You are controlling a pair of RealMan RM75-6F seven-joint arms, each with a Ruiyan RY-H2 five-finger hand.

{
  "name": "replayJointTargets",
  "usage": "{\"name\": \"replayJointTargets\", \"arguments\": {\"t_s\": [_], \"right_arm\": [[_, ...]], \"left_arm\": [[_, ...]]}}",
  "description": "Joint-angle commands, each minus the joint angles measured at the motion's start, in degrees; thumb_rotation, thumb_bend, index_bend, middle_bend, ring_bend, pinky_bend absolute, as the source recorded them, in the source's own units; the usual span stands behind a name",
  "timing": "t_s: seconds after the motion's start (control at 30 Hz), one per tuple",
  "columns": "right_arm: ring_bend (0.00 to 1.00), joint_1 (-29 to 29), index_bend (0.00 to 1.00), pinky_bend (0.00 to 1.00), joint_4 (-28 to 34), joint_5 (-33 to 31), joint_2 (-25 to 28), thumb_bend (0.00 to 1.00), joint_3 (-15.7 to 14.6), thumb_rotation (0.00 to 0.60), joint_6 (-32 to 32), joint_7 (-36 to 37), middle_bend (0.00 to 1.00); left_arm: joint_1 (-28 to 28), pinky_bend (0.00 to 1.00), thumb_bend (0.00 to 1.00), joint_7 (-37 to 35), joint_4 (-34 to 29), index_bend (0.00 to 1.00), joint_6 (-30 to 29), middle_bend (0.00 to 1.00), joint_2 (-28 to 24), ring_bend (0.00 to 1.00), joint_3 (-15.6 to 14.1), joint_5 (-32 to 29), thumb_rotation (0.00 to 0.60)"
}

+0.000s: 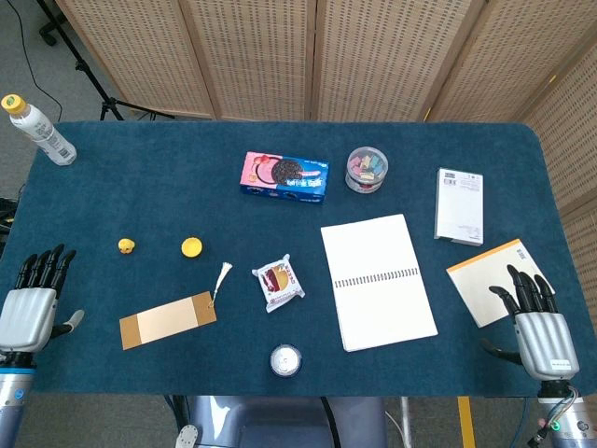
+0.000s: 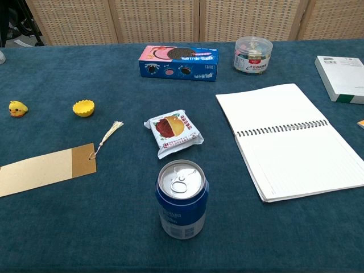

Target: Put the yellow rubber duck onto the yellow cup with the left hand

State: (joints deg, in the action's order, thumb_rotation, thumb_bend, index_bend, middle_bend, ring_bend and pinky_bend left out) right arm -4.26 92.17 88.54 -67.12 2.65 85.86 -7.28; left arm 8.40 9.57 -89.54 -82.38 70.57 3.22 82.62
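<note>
The left robot hand (image 1: 28,313) is hovering empty, fingers extended, at the table's near-left edge, with the yellow rubber duck (image 1: 127,245) lying ahead and rightward, just left of the yellow cup (image 1: 191,247).

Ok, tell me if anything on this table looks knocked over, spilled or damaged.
Nothing stands out. The yellow rubber duck sits upright beside the yellow cup, apart from it. The can stands upright and sealed, and the notebook lies open, flat. Both hands hover at the table's near edge.

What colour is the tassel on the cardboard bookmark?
The tassel is cream-white, on the brown cardboard bookmark; the chest view shows it best.
</note>
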Motion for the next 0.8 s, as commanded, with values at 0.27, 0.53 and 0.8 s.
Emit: {"name": "replayJointTargets", "arguments": {"t_s": [0.27,0.53,0.8], "right_arm": [[0.0,0.07,0.21,0.0,0.13,0.25,-0.02,0.0,-0.1,0.6,0.2,-0.29,0.0],[0.0,-0.14,0.21,0.0,0.14,-0.31,-0.12,0.0,0.18,0.6,-0.24,-0.47,0.0],[0.0,-0.05,0.21,0.0,0.24,-0.02,-0.12,0.0,0.04,0.6,0.02,-0.72,0.0]], "left_arm": [[-0.08,0.0,0.2,-0.15,0.18,0.0,-0.1,0.0,0.01,0.0,0.03,-0.01,0.6],[0.1,0.0,0.2,-0.45,0.38,0.0,0.16,0.0,0.01,0.0,0.1,0.07,0.6],[0.11,0.0,0.2,-0.43,0.44,0.0,0.25,0.0,0.03,0.0,0.11,-0.05,0.6]]}}
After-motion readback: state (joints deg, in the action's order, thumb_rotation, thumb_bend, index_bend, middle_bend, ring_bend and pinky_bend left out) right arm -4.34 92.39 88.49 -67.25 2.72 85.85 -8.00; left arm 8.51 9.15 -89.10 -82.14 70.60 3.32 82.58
